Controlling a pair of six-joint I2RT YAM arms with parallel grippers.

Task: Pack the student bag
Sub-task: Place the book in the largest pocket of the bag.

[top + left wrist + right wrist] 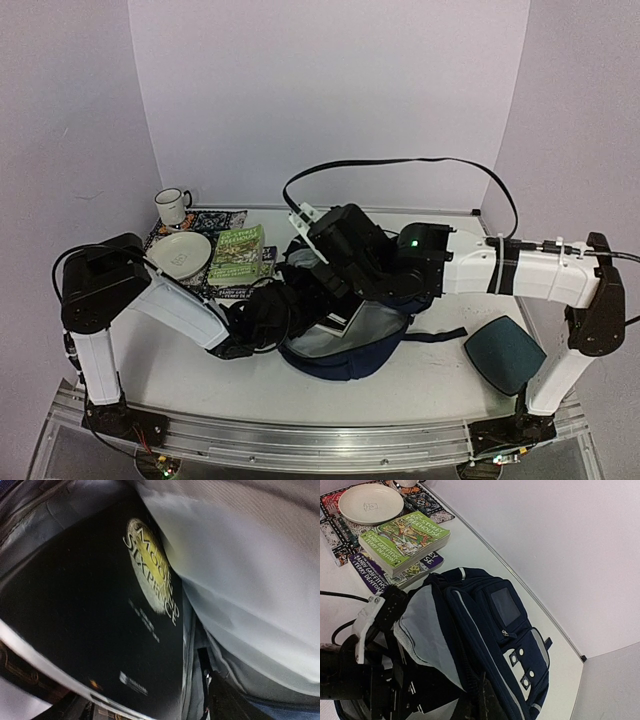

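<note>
The student bag (352, 352) lies open mid-table, navy with grey lining; in the right wrist view its front (512, 630) shows a pocket window and white patch. My right gripper (322, 272) is shut on the bag's zip rim (485, 690) and holds the mouth up. My left gripper (283, 316) reaches inside the bag. A black book with a yellow moon on its cover (100, 625) lies against the lining, its white edge (340, 322) showing from above. One left finger (227, 702) stands apart from the book's cover, so the jaws look open.
Two stacked books, green on top (238, 255) (402, 537), lie left of the bag. A cream plate (183, 254) (370, 503) sits on a patterned mat (218, 219), a white mug (172, 205) behind it. A dark teal pad (503, 353) lies at the right.
</note>
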